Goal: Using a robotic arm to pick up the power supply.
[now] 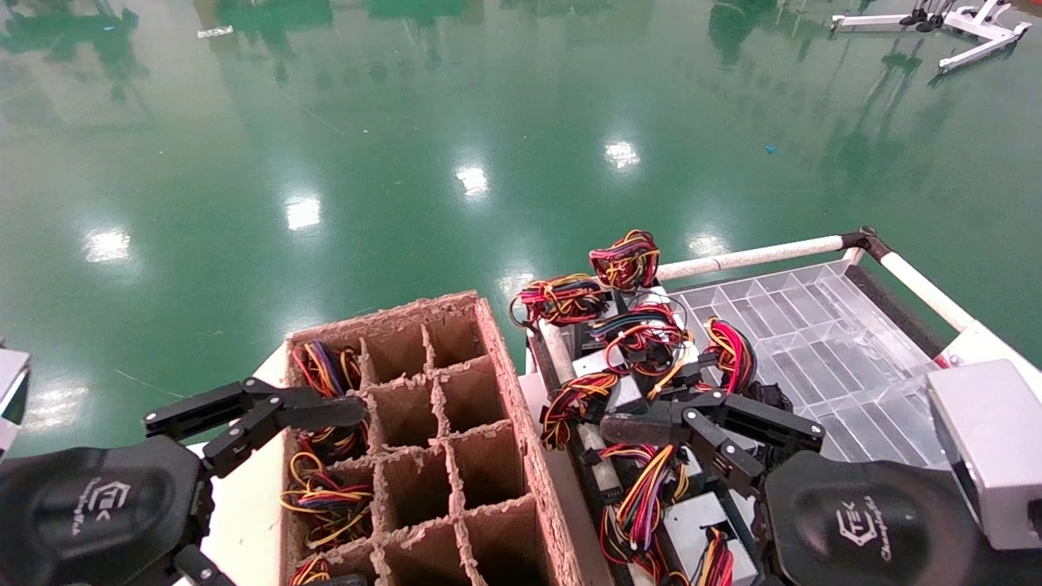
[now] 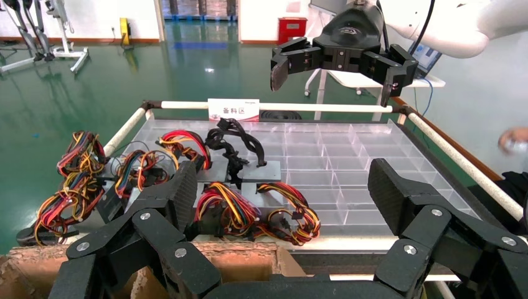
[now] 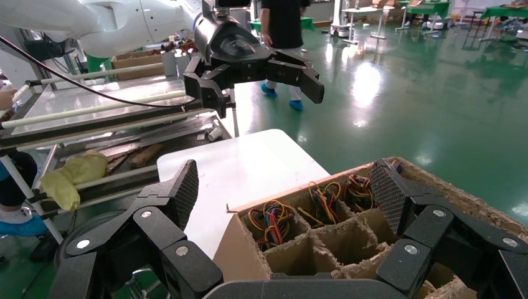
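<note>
My right pincer (image 1: 716,423) hangs over the heap of power supplies (image 1: 643,382) at the near left end of the clear plastic tray (image 1: 814,342). Its fingers are spread wide apart, nothing between them. From the left wrist view the same pincer (image 2: 333,68) shows well above the tray, white arm behind it, fingers splayed, no contact with any unit.

The heap: small grey boxes with tied bundles of red, yellow, orange and black wires, lying jumbled and overlapping. One grey box (image 1: 700,521) lies close under the right pincer's body in the head view. One wire bundle (image 1: 625,259) sits at the far end of the heap, by the white rail (image 1: 749,259) framing the tray.

My left pincer (image 1: 269,415) hovers at the left edge of the cardboard divider box (image 1: 505,382), fingers apart and empty. The right wrist view shows it (image 3: 255,78) above the white counter (image 3: 249,174) beside that box.

Several cells along the box's left column already hold wire bundles (image 1: 326,496); the other cells I can see look bare. Green floor (image 1: 407,163) all around.
</note>
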{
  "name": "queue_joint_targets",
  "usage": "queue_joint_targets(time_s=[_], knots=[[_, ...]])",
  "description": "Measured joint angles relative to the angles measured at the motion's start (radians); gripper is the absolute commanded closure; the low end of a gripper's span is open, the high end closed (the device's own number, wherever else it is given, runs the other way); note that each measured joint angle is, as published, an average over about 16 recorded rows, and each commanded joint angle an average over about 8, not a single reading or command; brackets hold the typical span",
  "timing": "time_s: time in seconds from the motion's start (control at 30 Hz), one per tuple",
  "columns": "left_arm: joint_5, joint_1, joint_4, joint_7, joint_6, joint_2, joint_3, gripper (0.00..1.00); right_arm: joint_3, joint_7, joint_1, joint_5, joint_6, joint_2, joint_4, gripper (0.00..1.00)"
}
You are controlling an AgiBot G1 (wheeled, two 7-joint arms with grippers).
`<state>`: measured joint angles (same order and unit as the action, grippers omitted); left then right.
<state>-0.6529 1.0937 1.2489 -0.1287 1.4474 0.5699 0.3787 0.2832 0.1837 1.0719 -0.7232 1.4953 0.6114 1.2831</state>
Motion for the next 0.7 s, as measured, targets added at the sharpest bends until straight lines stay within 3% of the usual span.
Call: queue_joint_targets(time_s=[0.7], knots=[[0.0,0.0,0.0,0.0,0.0,0.0,0.0,1.0,0.0,0.0,0.0,0.0,0.0,0.0,0.0,0.0]])
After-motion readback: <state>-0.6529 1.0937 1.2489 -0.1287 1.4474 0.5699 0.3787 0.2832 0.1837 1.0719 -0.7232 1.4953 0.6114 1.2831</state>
